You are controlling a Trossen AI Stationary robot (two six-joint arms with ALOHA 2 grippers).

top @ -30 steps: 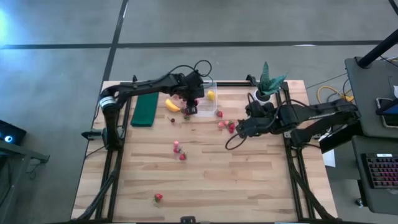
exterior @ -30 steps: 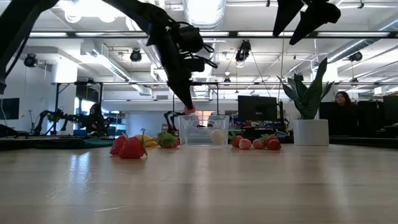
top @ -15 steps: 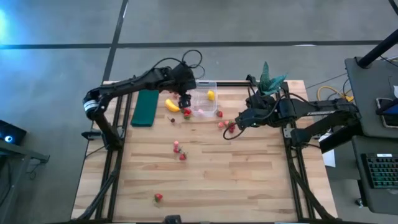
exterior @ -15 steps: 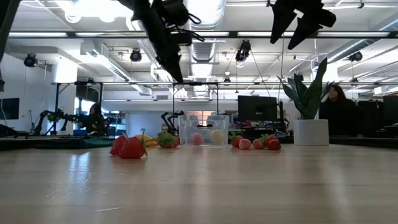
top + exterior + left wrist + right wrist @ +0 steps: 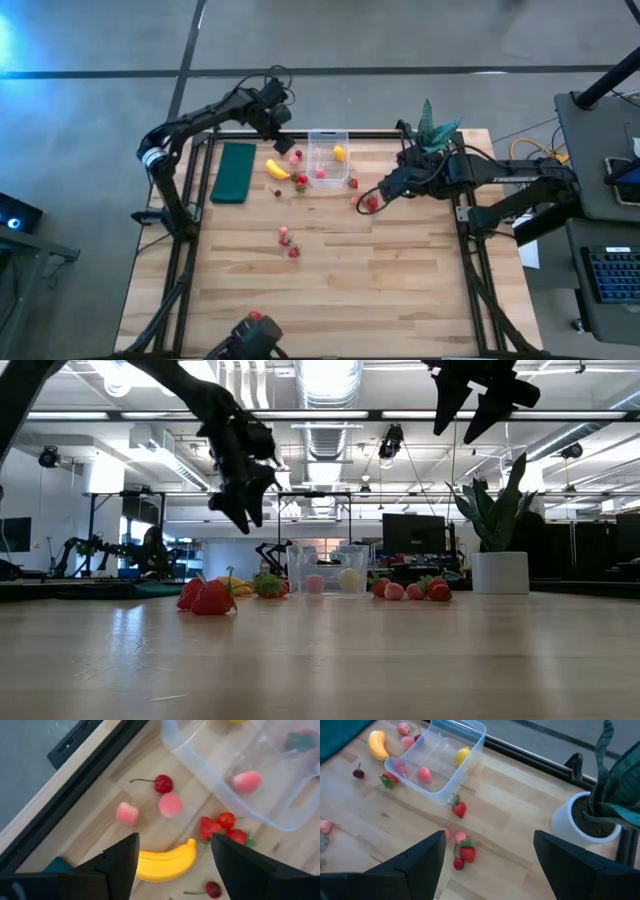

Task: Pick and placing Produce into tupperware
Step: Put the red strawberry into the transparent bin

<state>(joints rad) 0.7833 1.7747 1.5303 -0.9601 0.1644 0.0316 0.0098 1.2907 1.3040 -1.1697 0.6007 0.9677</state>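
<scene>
Right end effector poised over strawberry cluster

Fingers apart, empty (left end effector likewise, above banana); fruit directly beneath, tupperware beyond it, lemon and pink fruit already inside.

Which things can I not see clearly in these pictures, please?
- Bottom edge, high view: a dark blurred shape covers a red fruit.
- Banana: in the left wrist view one end is hidden behind a finger of the left tool.
</scene>
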